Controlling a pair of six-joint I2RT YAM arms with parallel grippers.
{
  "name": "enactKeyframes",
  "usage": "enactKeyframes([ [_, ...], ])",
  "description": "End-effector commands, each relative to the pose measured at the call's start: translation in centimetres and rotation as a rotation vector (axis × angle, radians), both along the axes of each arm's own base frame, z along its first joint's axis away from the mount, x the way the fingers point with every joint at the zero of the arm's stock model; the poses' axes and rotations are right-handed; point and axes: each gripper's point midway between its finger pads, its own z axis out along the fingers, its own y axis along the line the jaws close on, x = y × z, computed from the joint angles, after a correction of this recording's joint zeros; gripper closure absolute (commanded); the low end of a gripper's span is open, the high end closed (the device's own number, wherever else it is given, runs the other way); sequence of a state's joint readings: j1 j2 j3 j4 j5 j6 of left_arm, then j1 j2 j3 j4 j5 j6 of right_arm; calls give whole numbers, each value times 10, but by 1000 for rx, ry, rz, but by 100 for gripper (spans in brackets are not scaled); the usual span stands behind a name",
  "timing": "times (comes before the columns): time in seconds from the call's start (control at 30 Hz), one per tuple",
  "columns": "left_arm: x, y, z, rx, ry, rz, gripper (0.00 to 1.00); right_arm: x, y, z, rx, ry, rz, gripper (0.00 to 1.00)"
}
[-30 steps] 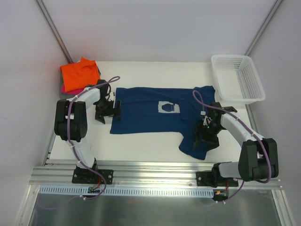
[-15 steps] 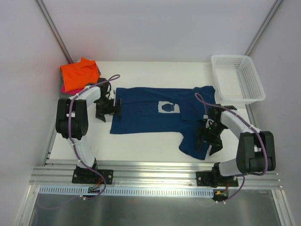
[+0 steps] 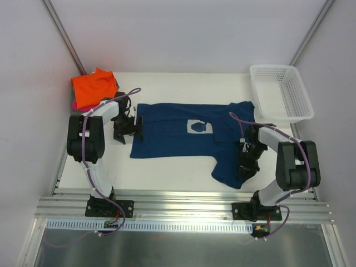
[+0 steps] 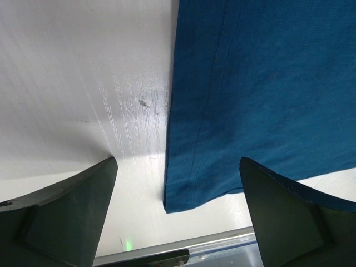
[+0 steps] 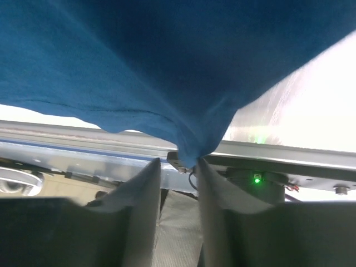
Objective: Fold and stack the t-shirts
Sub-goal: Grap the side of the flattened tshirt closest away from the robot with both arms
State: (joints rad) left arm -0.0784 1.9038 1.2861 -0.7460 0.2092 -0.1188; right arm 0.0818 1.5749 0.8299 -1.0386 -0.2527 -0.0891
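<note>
A navy t-shirt [image 3: 178,133] with a pale chest print [image 3: 199,127] lies spread across the table, its right part bunched toward the near edge. My left gripper [image 3: 127,129] hovers open at the shirt's left hem. In the left wrist view a shirt corner [image 4: 186,194] lies between its wide-apart fingers [image 4: 72,211]. My right gripper [image 3: 247,164] sits on the shirt's near right part. In the right wrist view the cloth [image 5: 167,67] is pulled into a point at the narrowed fingertips of the right gripper [image 5: 179,162]. A folded orange t-shirt [image 3: 94,88] lies on a pink one [image 3: 74,104] at the back left.
A white lattice basket [image 3: 281,92] stands at the back right corner. A metal rail [image 3: 183,203] runs along the table's near edge, close below the right gripper. White walls close in the table on three sides.
My right gripper swung nearer along the shirt's right part and its jaws narrowed at the cloth. The left gripper shifted only slightly and stays open.
</note>
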Motion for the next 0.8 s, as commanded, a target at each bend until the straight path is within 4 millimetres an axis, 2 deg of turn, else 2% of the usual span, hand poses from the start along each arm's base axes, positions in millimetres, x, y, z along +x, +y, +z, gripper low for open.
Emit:
enactKeyframes([
  [0.0,1,2,5,-28,19,28,7,8,3,4,16,-11,-12,74],
  [0.1,-9,6,7,-30,36,40,8,15,4,6,23,-27,-10,88],
  [0.2,-25,1,11,-67,45,38,18,23,5,7,31,-43,-7,93],
  [0.23,-28,0,13,-76,42,40,20,24,5,7,27,-46,-8,93],
  [0.27,-31,-4,15,-97,41,40,27,26,5,7,27,-57,-6,93],
  [0.53,-48,-10,16,-137,64,39,31,29,5,7,27,-80,-6,96],
  [0.63,-50,-14,14,-158,76,39,38,28,5,8,31,-85,-6,97],
  [0.67,-51,-15,13,-165,82,38,42,27,5,7,31,-88,-6,98],
  [0.7,-52,-17,12,-174,90,39,53,27,5,7,32,-91,-3,99],
  [0.77,-51,-21,13,-199,91,38,66,24,6,8,38,-92,0,99],
])
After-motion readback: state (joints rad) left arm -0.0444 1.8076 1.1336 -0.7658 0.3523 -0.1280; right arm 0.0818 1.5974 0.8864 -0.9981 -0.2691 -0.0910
